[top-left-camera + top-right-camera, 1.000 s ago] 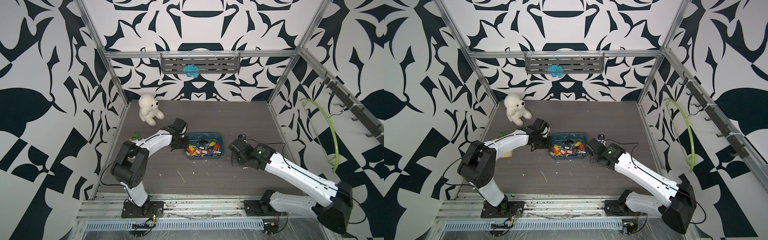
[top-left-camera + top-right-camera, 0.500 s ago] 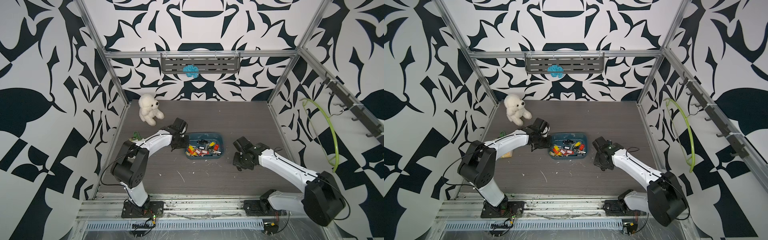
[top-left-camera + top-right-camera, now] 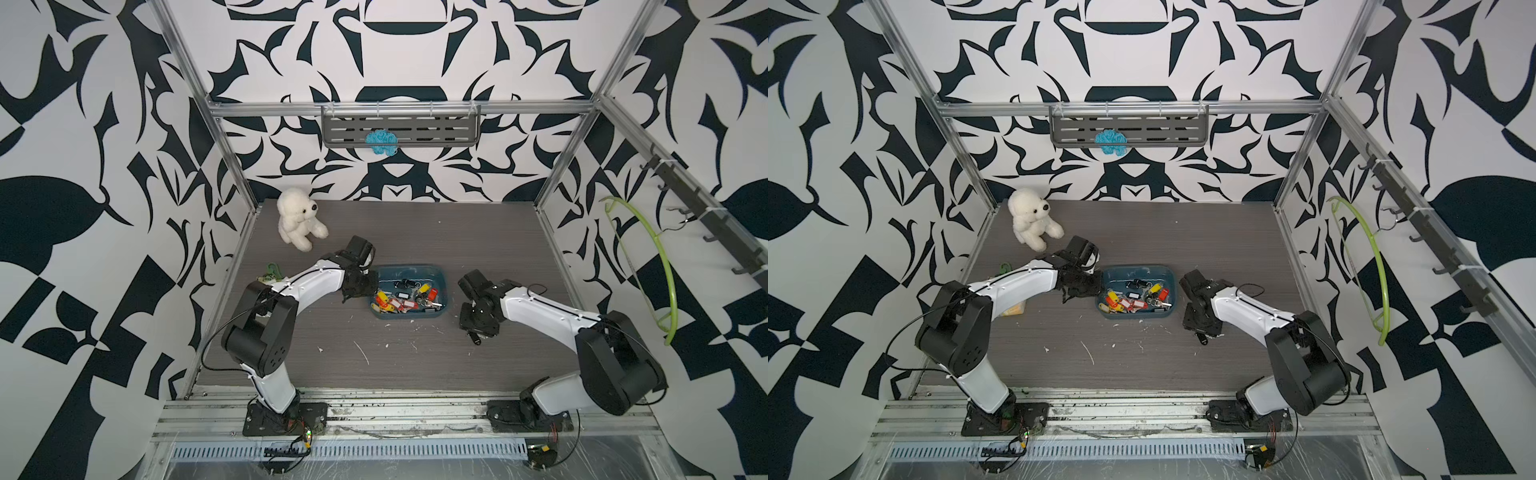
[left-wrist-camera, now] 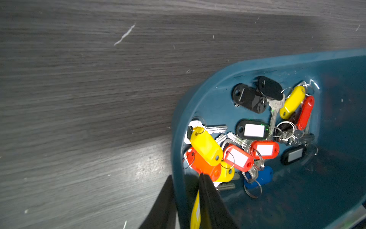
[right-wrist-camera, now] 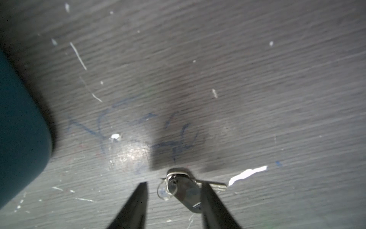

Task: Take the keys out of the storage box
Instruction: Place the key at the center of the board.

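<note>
Two arms reach over a dark grey wood-grain desk (image 3: 415, 232) flecked with white scraps and scratches, with blue pen scribbles showing in the right wrist view; black-and-white patterned walls on an aluminium frame close it in. A grey slotted shelf (image 3: 401, 129) hangs on the back wall at 12 o'clock with a blue tuft (image 3: 380, 141) on it; a hook rail (image 3: 706, 224) and a green hoop (image 3: 660, 266) hang on the wall at 3 o'clock; a white plush bear (image 3: 299, 218) sits at 10 o'clock. The storage box (image 3: 409, 268) stands near the middle of the desk; the keys (image 3: 405, 297) lie heaped inside it, with red, yellow and black tags and one blue. The left end effector (image 4: 185, 176) is clamped on the box's rim at its 9 o'clock end, one finger inside and one outside. The right end effector (image 5: 174, 184) is low over the desk at the box's 3 o'clock side, fingers apart; one loose key (image 5: 184, 190) with a dark tag lies on the desk between them, close by one finger.
</note>
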